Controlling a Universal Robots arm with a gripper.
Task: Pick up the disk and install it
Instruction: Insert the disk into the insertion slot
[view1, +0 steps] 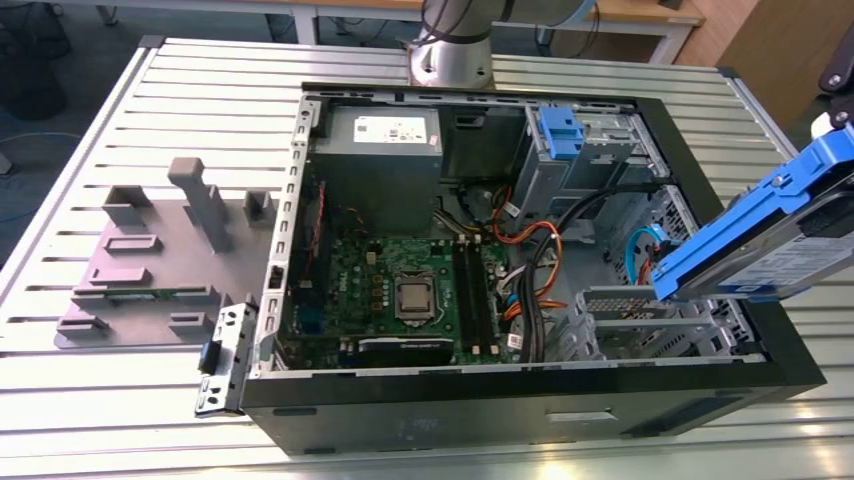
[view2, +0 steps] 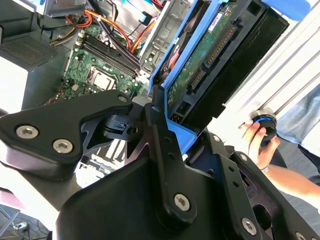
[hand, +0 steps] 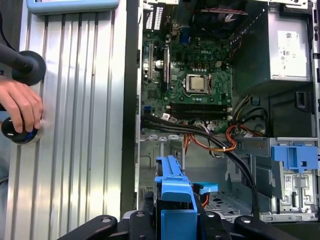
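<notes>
Exterior view: open computer case (view1: 334, 420) lying on a slatted metal table (view1: 134, 90), motherboard (view1: 400, 285) exposed, grey power supply (view1: 376, 150) at the far end. Disk (view1: 787, 235) in its blue carrier raised and tilted above the case's edge at the exterior view's right, clear of the bays. Grey fixture plate (view1: 160, 255) on the table at the exterior view's left.

Second wrist view: gripper (view2: 167, 127) clamped shut on the disk (view2: 210, 65), black fingers (view2: 155, 125) pressed against the blue carrier's end; circuit-board side and connector visible. Person's hand (view2: 257, 137) on a black knob (view2: 265, 122) beyond.

First wrist view: disk (hand: 175, 192) edge-on, held above the case floor near the drive bay. Blue latch (hand: 295, 157) fixed on the grey bay. Person's hand on the black knob.
</notes>
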